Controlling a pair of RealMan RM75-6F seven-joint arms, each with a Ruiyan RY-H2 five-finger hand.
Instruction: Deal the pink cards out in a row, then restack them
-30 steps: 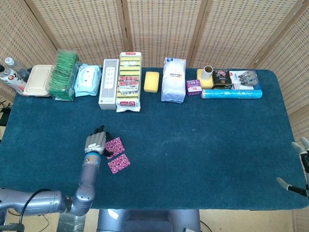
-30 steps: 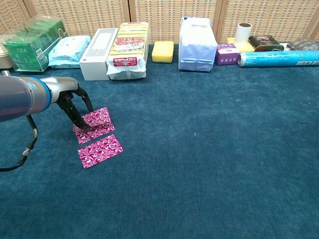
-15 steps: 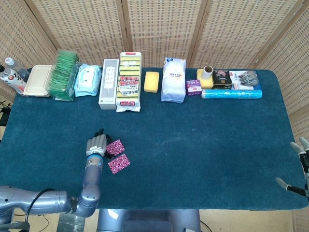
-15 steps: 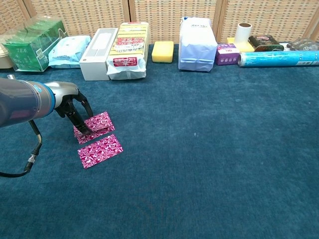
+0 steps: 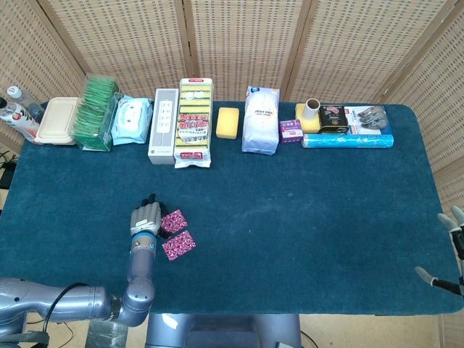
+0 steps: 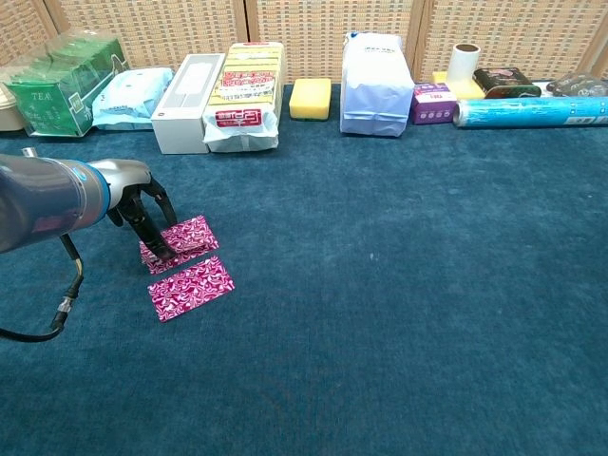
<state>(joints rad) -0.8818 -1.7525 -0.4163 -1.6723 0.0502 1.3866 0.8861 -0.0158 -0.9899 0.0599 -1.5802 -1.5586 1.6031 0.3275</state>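
A small stack of pink patterned cards lies on the blue table cloth at the left, also seen in the head view as pink cards. A single pink card lies flat just in front of it, apart from the stack. My left hand reaches down over the stack's left edge, fingers partly open and resting at that edge. From above, the left hand sits just left of the cards. My right hand hangs at the table's far right edge, fingers apart and holding nothing.
Along the back edge stand a green tea box, a wipes pack, a white box, a sponge pack, a yellow sponge, a white bag and a blue roll.
My left hand has drawn slightly toward me and kept its fingers partly open at the stack's left edge. The raised top of the stack has settled flatter. The right hand has not moved.
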